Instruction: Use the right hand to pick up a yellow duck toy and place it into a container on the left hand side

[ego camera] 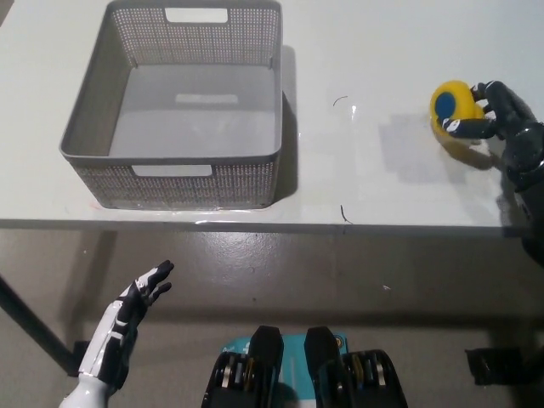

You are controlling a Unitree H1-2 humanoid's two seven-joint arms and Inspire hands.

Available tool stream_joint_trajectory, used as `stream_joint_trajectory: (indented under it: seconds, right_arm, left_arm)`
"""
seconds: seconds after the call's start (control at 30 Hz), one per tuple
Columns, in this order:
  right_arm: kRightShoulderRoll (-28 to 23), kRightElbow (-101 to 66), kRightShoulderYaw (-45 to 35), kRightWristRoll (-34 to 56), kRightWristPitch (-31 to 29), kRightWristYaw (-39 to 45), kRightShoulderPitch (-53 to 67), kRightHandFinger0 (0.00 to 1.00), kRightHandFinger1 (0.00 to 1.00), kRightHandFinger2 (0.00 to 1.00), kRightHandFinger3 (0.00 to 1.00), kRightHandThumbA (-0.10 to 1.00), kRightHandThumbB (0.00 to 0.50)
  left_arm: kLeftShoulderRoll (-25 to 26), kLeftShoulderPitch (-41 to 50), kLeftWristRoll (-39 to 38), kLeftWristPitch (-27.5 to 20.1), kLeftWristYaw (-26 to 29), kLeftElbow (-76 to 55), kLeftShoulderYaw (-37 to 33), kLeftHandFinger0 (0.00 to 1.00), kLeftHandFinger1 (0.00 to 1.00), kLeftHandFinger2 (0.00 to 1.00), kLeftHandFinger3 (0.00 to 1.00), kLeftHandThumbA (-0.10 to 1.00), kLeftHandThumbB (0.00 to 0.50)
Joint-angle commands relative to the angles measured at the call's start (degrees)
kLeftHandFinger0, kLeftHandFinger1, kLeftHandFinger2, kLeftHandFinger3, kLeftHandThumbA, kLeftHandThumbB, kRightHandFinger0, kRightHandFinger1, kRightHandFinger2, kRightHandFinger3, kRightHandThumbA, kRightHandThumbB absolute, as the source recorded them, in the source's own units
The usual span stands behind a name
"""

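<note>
A yellow duck toy (453,109) with a blue round patch lies on the white table (365,170) at the far right. My black right hand (500,115) has its fingers curled around the duck, one above and one below, so it is shut on the toy. The duck still rests on or just above the tabletop. A grey mesh basket (93,136) stands empty at the table's left. My white left hand (127,319) hangs below the table's front edge at lower left, fingers spread, holding nothing.
The table's front edge (255,224) runs across the middle of the picture, with brown floor below it. A stretch of bare tabletop lies between the basket and the duck. A dark table leg (34,327) slants at lower left.
</note>
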Motion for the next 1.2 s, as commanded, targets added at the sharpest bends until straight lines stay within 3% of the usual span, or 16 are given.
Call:
stream_joint_trajectory:
  seconds: [0.0, 0.17, 0.33, 0.47, 0.57, 0.9, 0.93, 1.0, 1.17]
  right_arm:
    - [-0.96, -2.38, -2.43, 3.20, -7.25, -7.05, -4.57, 0.00, 0.26, 0.66, 0.71, -0.10, 0.116]
    - [-0.29, -4.58, -4.71, 4.66, -9.20, -8.88, -6.81, 0.00, 0.26, 0.67, 0.70, -0.10, 0.125]
    - [1.11, -8.23, -6.01, 5.29, -8.73, -8.20, -8.97, 0.00, 0.37, 0.73, 0.74, -0.10, 0.128]
    - [3.59, -12.15, -6.66, 5.99, -8.48, -7.38, -9.95, 0.00, 0.29, 0.69, 0.71, -0.10, 0.122]
    - [5.81, -14.14, -6.17, 5.57, -8.04, -7.21, -10.55, 0.00, 0.29, 0.69, 0.73, -0.10, 0.142]
    - [13.14, -13.63, -3.75, 4.01, -7.66, -9.10, -14.12, 0.00, 0.25, 0.64, 0.70, -0.10, 0.140]
    - [13.83, -13.76, -3.50, 3.88, -7.79, -9.48, -14.25, 0.00, 0.25, 0.62, 0.70, -0.10, 0.186]
    - [15.75, -13.11, -3.64, 4.38, -6.17, -9.84, -15.31, 0.00, 0.16, 0.55, 0.62, -0.10, 0.139]
    - [18.93, -10.93, -2.68, 3.93, -6.83, -11.30, -16.31, 0.00, 0.18, 0.56, 0.62, -0.10, 0.136]
  left_arm:
    - [-0.18, -0.26, 0.25, -0.72, 0.20, -1.95, 0.28, 1.00, 1.00, 1.00, 1.00, 1.00, 0.253]
    - [-0.19, -0.21, 0.03, -0.35, 0.10, -2.19, 0.36, 1.00, 1.00, 1.00, 1.00, 1.00, 0.260]
    - [-0.02, -0.14, 0.25, -0.68, 0.11, -2.11, 0.52, 1.00, 1.00, 1.00, 1.00, 1.00, 0.267]
    - [0.02, -0.03, 0.19, -0.67, -0.13, -2.12, 0.43, 1.00, 1.00, 1.00, 1.00, 1.00, 0.257]
    - [0.04, 0.29, 0.92, -0.09, 0.15, -2.63, 0.39, 1.00, 1.00, 1.00, 1.00, 1.00, 0.268]
    - [0.04, 0.15, 1.54, 0.40, -0.23, -2.45, -0.24, 1.00, 1.00, 1.00, 1.00, 1.00, 0.281]
    - [-0.05, 0.00, 2.00, 0.19, -0.10, -2.19, -0.36, 1.00, 1.00, 1.00, 1.00, 1.00, 0.285]
    - [-0.12, 0.01, 2.06, 0.72, -0.10, -2.31, -0.47, 1.00, 1.00, 1.00, 1.00, 1.00, 0.299]
    - [-0.12, 0.48, 2.57, 0.71, -0.35, -2.52, -0.98, 1.00, 1.00, 1.00, 1.00, 1.00, 0.311]
